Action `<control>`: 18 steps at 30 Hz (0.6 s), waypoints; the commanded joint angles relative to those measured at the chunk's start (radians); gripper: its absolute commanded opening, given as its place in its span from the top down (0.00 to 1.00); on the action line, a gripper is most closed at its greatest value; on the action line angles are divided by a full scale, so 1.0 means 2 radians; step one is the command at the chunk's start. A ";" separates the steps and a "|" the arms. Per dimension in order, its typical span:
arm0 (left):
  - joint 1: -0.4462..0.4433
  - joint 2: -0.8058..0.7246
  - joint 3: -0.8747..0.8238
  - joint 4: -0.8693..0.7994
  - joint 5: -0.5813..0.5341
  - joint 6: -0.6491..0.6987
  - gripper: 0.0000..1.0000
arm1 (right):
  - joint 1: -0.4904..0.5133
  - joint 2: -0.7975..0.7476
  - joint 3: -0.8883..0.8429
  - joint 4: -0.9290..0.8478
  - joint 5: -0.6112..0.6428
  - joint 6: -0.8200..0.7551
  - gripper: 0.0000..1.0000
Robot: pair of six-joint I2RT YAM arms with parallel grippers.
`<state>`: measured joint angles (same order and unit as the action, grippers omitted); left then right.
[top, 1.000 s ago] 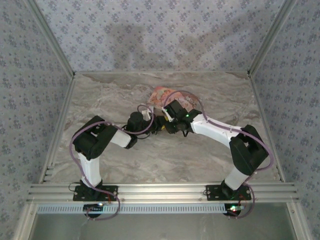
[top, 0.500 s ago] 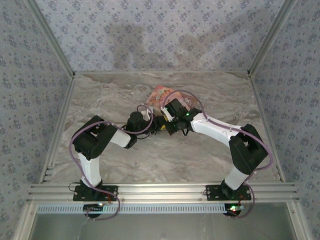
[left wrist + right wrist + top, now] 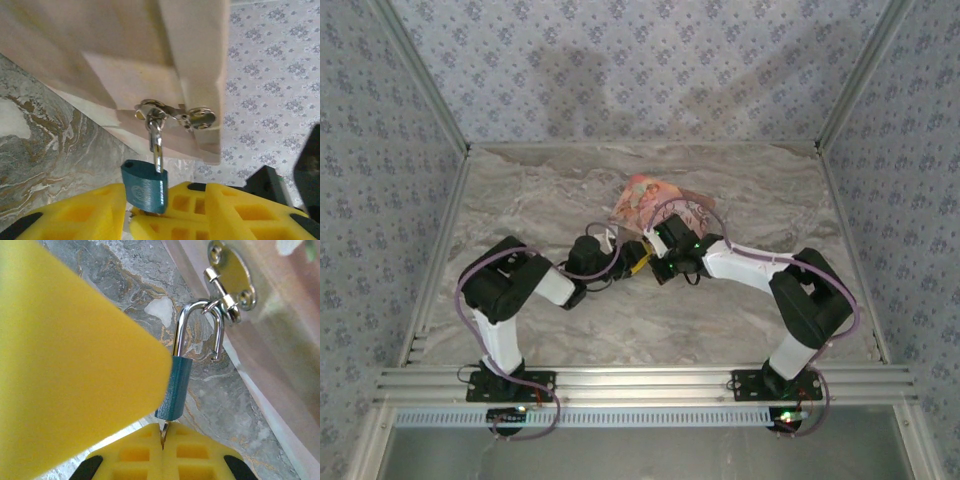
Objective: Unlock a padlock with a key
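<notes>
Teal padlock (image 3: 174, 387) hangs by its shackle (image 3: 179, 335) from the hasp (image 3: 231, 275) on the pale box (image 3: 125, 60), just above the marbled desk (image 3: 125, 295). The shackle's free end stands clear of the body, so to my eye the lock has sprung. Around it the left claw (image 3: 165, 190) has just let go and stands spread to either side of the lock body, while the right claw (image 3: 163, 440), parted a moment ago, is pressed together beneath it, pinching the key (image 3: 163, 428) whose blade runs up into the lock's underside. I judge the unlocking itself done, with only unhooking the shackle left.
</notes>
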<state>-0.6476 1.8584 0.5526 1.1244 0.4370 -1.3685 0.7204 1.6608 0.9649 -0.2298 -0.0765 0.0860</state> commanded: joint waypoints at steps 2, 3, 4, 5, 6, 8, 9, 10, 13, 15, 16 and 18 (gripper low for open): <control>0.013 -0.043 -0.011 0.002 -0.022 0.025 0.55 | -0.002 0.009 -0.014 0.031 0.000 -0.005 1.00; 0.017 -0.051 -0.014 -0.005 -0.025 0.029 0.55 | -0.001 0.010 -0.016 0.033 0.001 -0.011 1.00; 0.021 -0.059 -0.015 -0.013 -0.028 0.033 0.55 | -0.002 0.012 -0.016 0.032 0.003 -0.016 1.00; 0.026 -0.069 -0.017 -0.023 -0.030 0.040 0.55 | -0.003 0.014 -0.016 0.032 0.007 -0.020 1.00; 0.029 -0.079 -0.017 -0.037 -0.033 0.046 0.55 | -0.003 0.016 -0.014 0.030 0.007 -0.025 1.00; 0.035 -0.099 -0.016 -0.065 -0.037 0.061 0.54 | -0.004 0.016 -0.013 0.029 0.009 -0.031 1.00; 0.040 -0.110 -0.015 -0.082 -0.038 0.069 0.54 | -0.004 0.015 -0.012 0.029 0.007 -0.036 1.00; 0.044 -0.123 -0.014 -0.099 -0.043 0.076 0.54 | -0.005 0.015 -0.011 0.027 0.009 -0.040 1.00; 0.058 -0.168 -0.012 -0.166 -0.064 0.110 0.52 | -0.004 0.014 -0.007 0.019 0.021 -0.054 1.00; 0.068 -0.204 -0.003 -0.227 -0.085 0.143 0.51 | -0.004 0.013 -0.004 0.015 0.029 -0.064 1.00; 0.073 -0.219 0.007 -0.265 -0.094 0.161 0.51 | -0.004 0.014 -0.001 0.010 0.032 -0.067 1.00; 0.079 -0.249 0.037 -0.351 -0.124 0.209 0.45 | -0.002 0.013 0.002 0.005 0.036 -0.073 1.00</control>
<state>-0.5083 1.4380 0.5426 0.6849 0.2829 -1.1080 0.7177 1.6829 0.9451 -0.1879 -0.0475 -0.0170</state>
